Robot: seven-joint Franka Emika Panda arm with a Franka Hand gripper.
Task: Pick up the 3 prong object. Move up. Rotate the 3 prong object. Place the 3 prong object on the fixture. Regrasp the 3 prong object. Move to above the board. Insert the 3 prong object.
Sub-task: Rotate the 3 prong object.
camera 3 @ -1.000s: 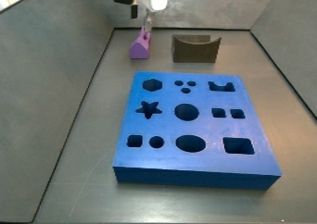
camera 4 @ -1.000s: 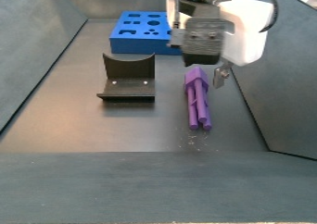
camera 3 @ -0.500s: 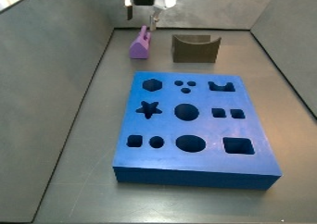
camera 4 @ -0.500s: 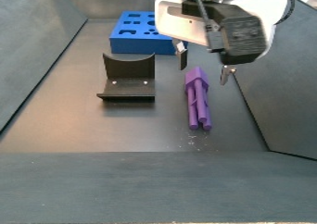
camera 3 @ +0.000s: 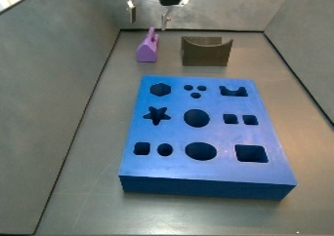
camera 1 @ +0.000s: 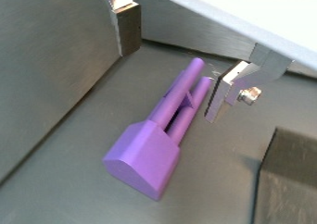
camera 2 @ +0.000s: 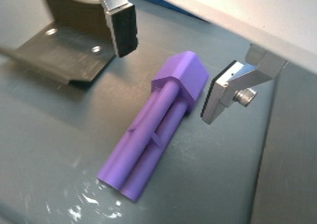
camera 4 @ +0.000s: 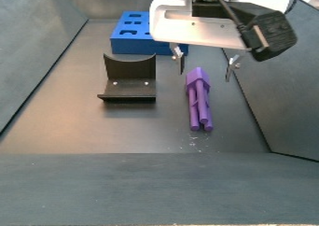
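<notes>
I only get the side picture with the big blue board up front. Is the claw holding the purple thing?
Observer: No. The gripper is open, its fingers on either side of the purple piece, not touching it.
Child: Is the purple thing standing up?
Observer: It lies flat on the floor; a side view shows its full length.
Child: What does the brown block look like from the other side?
Observer: The fixture is an L-shaped bracket on a base plate, empty.
</notes>
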